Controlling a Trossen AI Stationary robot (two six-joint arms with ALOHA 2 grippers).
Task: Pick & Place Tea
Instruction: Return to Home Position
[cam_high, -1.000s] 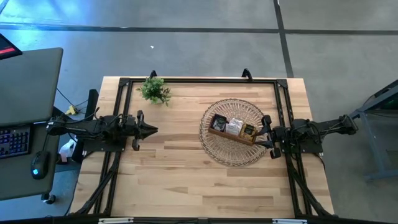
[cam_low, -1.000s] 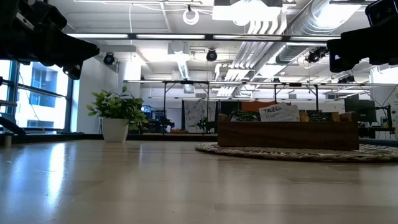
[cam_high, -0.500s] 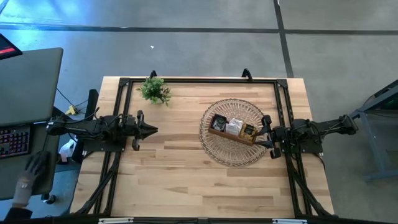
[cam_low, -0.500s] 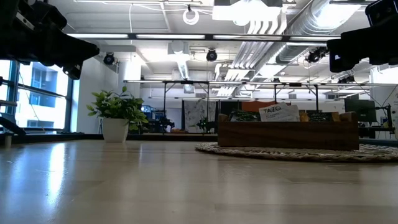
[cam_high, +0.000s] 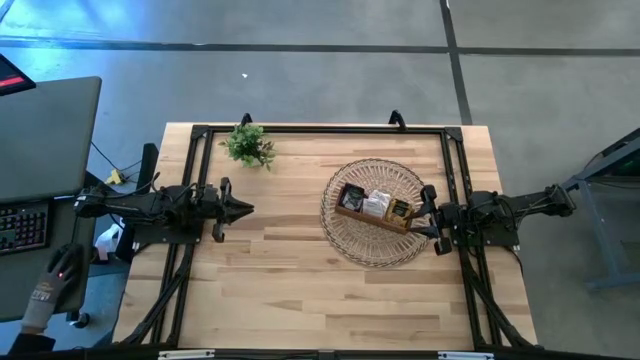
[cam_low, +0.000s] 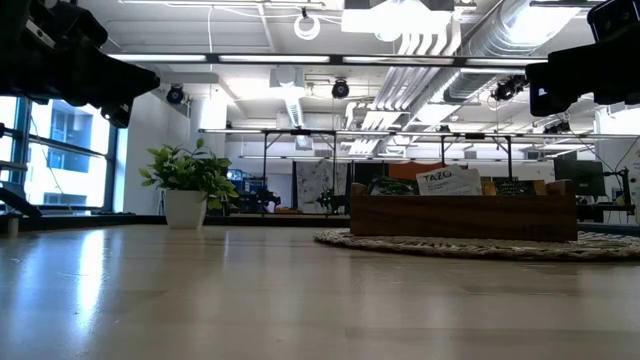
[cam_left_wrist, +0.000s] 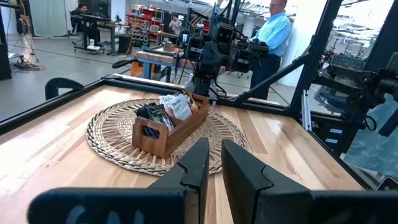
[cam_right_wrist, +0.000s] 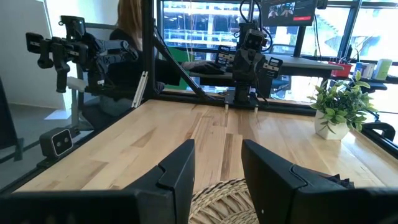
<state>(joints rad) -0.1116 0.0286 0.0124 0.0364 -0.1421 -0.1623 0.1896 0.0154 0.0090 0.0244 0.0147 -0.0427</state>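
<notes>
The tea (cam_high: 377, 205) sits in its wooden tray (cam_high: 352, 214) on the wicker mat (cam_high: 345, 236), just beside my empty, parted right jaws (cam_high: 428, 212). My left jaws (cam_high: 246, 209), nearly closed and empty, hang well apart across bare bench (cam_high: 280, 290).

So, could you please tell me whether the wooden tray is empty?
Not empty: the wooden tray on the wicker mat holds tea packets.

A pale wooden plank worktop (cam_high: 300, 270) carries a round woven wicker mat (cam_high: 352, 240) holding a brown wooden tray (cam_high: 350, 212) of small tea packets (cam_high: 377, 204). A small green plant (cam_high: 249, 145) stands at one far corner. The left gripper (cam_high: 243, 209) and the right gripper (cam_high: 422, 212) sit at opposite sides.
</notes>
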